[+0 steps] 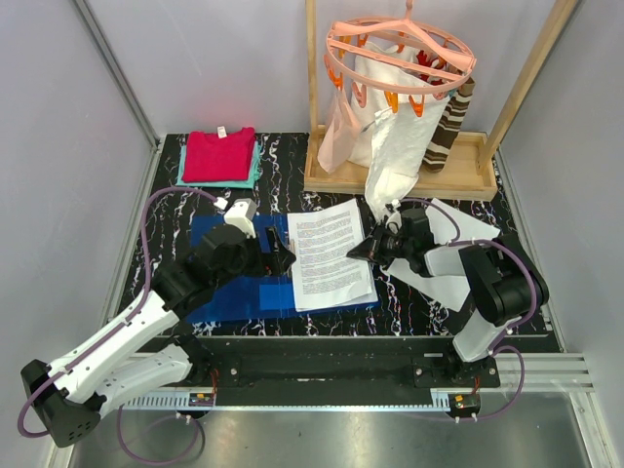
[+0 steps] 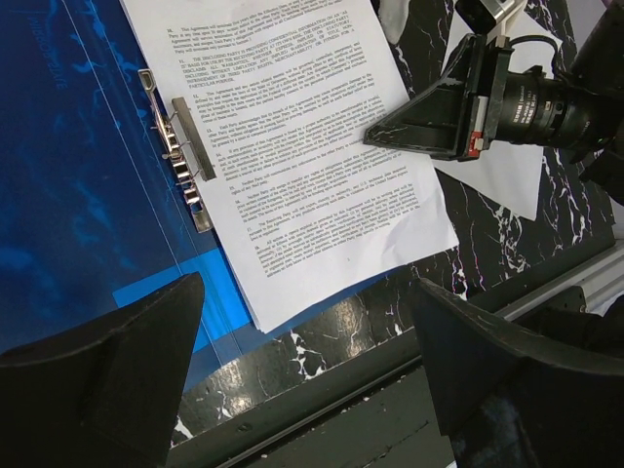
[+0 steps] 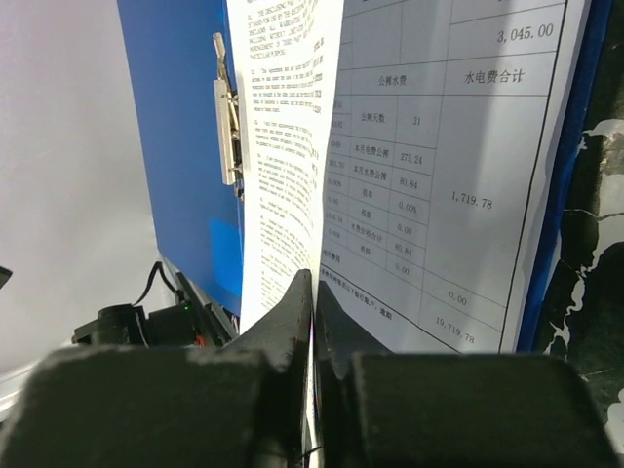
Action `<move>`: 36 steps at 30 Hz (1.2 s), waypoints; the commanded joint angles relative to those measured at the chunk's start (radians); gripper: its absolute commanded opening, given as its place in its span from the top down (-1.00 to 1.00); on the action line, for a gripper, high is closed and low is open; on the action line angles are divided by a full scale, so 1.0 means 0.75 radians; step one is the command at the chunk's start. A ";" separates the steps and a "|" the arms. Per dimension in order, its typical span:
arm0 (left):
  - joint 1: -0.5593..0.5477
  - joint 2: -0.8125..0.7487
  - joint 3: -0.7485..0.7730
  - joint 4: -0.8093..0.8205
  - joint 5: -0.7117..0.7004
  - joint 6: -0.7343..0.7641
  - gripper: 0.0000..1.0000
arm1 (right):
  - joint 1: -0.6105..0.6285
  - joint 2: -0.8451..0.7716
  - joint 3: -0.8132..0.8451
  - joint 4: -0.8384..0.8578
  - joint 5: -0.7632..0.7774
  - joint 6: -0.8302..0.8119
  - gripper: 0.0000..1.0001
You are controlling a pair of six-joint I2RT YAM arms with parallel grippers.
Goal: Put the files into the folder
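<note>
The blue folder lies open on the black marbled table, its metal clip along the spine. The files, white printed sheets, rest on its right half. My right gripper is shut on the right edge of the top sheet, which stands lifted off a sheet with a number table. The same right gripper shows over the page in the left wrist view. My left gripper hovers open over the folder's middle, its fingers wide apart with nothing between them.
A loose white sheet lies under the right arm. Folded red and teal cloths sit at the back left. A wooden rack base at the back holds hanging white garments on an orange peg hanger. A metal rail runs along the near edge.
</note>
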 commanded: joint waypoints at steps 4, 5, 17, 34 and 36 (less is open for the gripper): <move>0.002 0.016 0.023 0.087 0.023 0.013 -0.80 | 0.032 -0.065 0.089 -0.259 0.100 -0.122 0.23; 0.004 0.022 0.025 0.095 0.027 0.027 -0.80 | 0.032 -0.148 0.130 -0.366 0.189 -0.167 -0.05; -0.280 0.763 0.379 0.406 0.057 0.025 -0.79 | -0.321 -0.640 0.243 -1.383 0.957 -0.357 -0.99; -0.399 1.998 1.512 0.359 0.311 0.134 -0.67 | -0.931 -0.640 0.134 -1.367 0.922 -0.194 -0.99; -0.387 2.049 1.537 0.334 0.283 0.109 -0.68 | -0.960 -0.628 0.126 -1.312 0.916 -0.234 -0.99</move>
